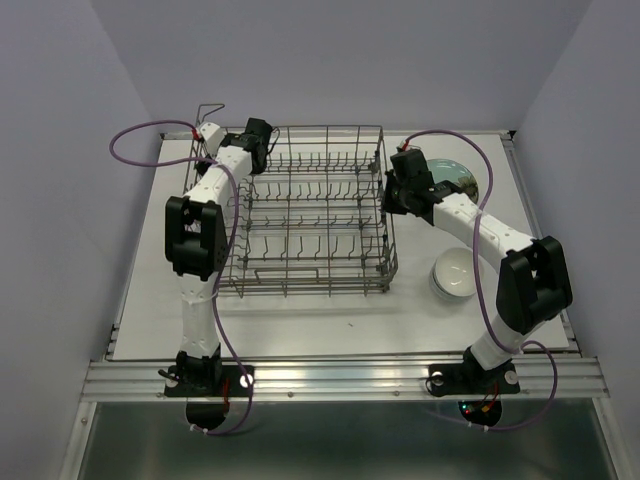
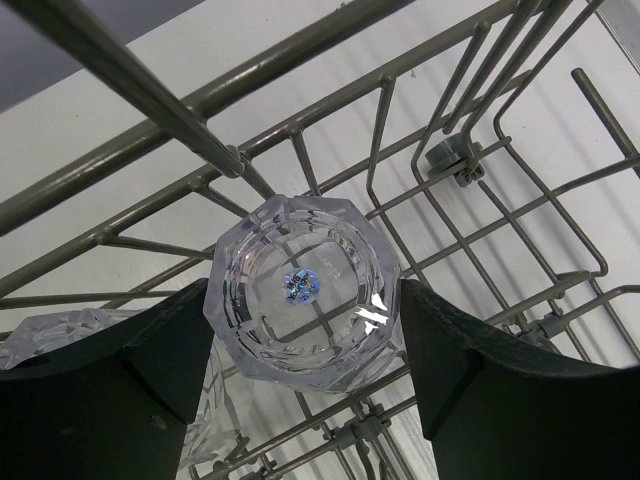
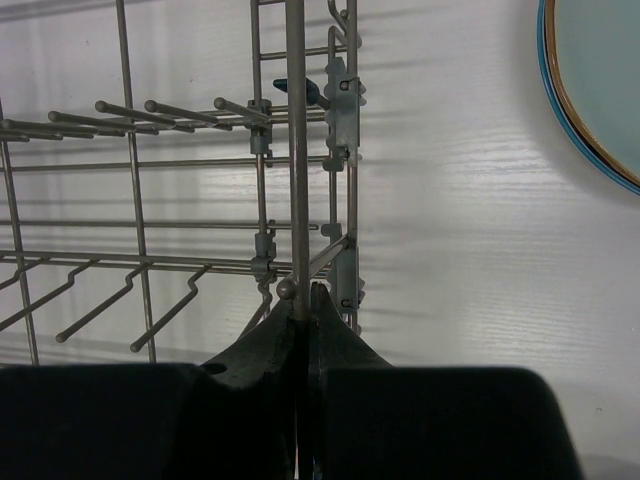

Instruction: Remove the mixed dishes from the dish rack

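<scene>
The grey wire dish rack (image 1: 310,215) fills the middle of the table. In the left wrist view a clear faceted glass (image 2: 300,255) stands in the rack's back left corner, seen from above. My left gripper (image 2: 305,330) has its black fingers (image 2: 170,340) pressed against the glass on both sides. A second clear glass (image 2: 60,335) lies just to its left. My right gripper (image 3: 305,295) is shut on an upright wire of the rack's right side (image 3: 296,150). In the top view that gripper (image 1: 392,190) sits at the rack's right edge.
A stack of white bowls (image 1: 455,273) stands on the table right of the rack. A pale green plate (image 1: 455,175) with a darker rim lies behind my right arm and shows in the right wrist view (image 3: 600,80). Purple cables loop off both arms.
</scene>
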`<state>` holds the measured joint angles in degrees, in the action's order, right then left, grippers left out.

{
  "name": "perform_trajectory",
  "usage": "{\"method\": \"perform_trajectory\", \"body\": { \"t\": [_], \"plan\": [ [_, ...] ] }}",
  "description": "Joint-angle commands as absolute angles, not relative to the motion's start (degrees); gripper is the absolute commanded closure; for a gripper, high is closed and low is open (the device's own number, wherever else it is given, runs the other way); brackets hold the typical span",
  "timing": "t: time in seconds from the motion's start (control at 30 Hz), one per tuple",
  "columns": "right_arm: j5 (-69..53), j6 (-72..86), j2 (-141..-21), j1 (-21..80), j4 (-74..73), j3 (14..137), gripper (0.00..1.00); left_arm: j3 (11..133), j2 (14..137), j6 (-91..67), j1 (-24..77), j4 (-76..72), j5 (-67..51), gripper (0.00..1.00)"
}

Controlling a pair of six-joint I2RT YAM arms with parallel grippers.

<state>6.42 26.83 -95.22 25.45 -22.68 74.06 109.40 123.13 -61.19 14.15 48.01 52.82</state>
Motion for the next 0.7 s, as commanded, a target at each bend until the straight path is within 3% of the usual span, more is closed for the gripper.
{"method": "perform_trajectory", "body": {
  "t": [0.0,0.1,0.13,0.67],
  "plan": [
    [4.4,27.42,-94.22,25.75,-22.41,72.69,0.99,109.51,118.04,-63.46,14.24,50.45,55.9,0.78],
    [4.31,27.42,-94.13,25.75,-22.41,72.68,0.99,111.09,116.46,-61.44,14.76,50.54,56.34,0.98],
    [4.31,27.51,-94.13,25.75,-22.33,72.6,0.99,111.44,116.11,-60.74,14.94,50.45,56.6,1.0],
    [4.48,28.04,-93.87,25.75,-22.06,73.12,0.99,111.27,108.46,-51.43,18.46,43.69,59.07,1.0]
  ]
}}
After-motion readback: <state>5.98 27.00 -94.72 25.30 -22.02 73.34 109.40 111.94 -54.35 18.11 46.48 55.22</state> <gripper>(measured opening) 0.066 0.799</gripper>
